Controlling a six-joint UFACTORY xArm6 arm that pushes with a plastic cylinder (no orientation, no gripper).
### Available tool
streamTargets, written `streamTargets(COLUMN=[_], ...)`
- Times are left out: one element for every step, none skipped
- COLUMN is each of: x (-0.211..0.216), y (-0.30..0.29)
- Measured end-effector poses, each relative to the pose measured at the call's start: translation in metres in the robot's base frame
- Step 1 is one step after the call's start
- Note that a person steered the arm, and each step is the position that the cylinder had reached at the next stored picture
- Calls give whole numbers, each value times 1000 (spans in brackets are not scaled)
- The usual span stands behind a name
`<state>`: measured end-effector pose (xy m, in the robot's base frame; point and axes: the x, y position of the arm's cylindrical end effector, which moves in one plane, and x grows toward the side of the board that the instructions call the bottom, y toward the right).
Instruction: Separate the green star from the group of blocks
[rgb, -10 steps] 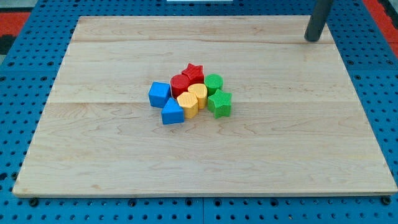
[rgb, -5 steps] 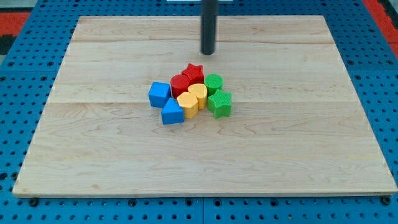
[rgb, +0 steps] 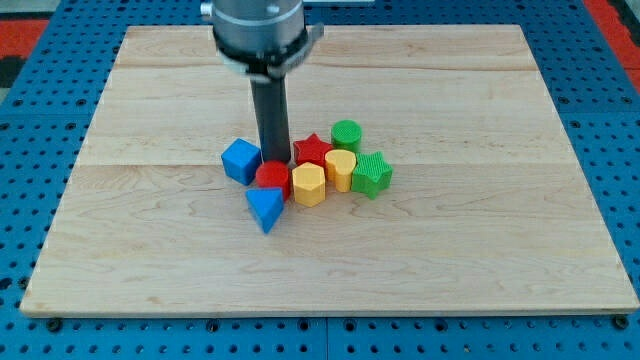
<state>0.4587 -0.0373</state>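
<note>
So my tip (rgb: 275, 163) is planted at the view's left end of the cluster, touching the ribbed red plastic cylinder block (rgb: 272, 179). No hand here, just a bare rod, holding nothing. The ribbed green plastic star block (rgb: 371, 174) sits at the opposite end, toward the view's right of my tip, with the yellow hexagon block (rgb: 308, 185) and yellow rounded block (rgb: 340, 169) between us on the wooden desk (rgb: 480, 250). I'd say the tip needs to get around the pile first.

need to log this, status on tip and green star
My tip down at cluster's left end, behind red block. Green star at right end, touching yellow block.
</note>
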Motion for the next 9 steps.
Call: streamTargets(x=[2,1,-1,-4,16,24,11,5,40], y=[70,34,22,116,142,204,191,243,254])
